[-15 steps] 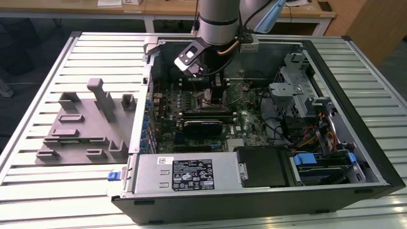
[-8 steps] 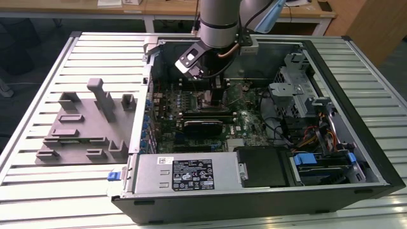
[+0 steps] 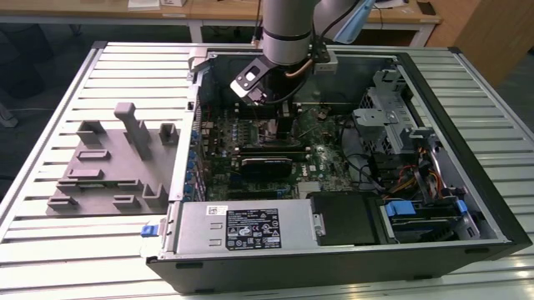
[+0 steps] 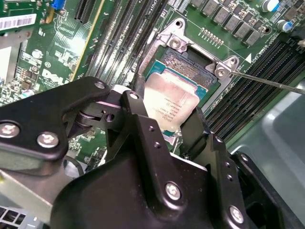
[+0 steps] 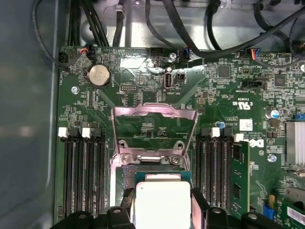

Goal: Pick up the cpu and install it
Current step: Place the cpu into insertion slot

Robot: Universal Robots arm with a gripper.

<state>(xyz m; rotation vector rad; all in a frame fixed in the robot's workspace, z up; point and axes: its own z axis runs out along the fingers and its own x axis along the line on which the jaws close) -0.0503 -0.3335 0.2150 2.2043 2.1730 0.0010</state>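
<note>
The cpu (image 4: 174, 98), a flat square chip with a silvery top and a thin green rim, sits between my gripper's (image 4: 164, 114) black fingers (image 4: 138, 102). The gripper is shut on the chip's two opposite edges. The chip hangs slightly tilted right over the open socket (image 4: 190, 59) on the green motherboard. In the first wrist view the cpu (image 5: 162, 200) lies just below the socket's raised metal load plate (image 5: 155, 119), with my gripper (image 5: 162, 207) flanking it. In the exterior view my gripper (image 3: 279, 119) reaches down into the open computer case (image 3: 467, 206), near the middle of the motherboard.
Memory slots (image 5: 83, 171) line both sides of the socket, and a thin metal lever (image 4: 271, 83) sticks out beside it. A black card (image 3: 267, 165), a power supply (image 3: 242, 228) and a drive cage (image 3: 392, 125) crowd the case. A grey fixture tray (image 3: 109, 169) stands outside on the slatted table.
</note>
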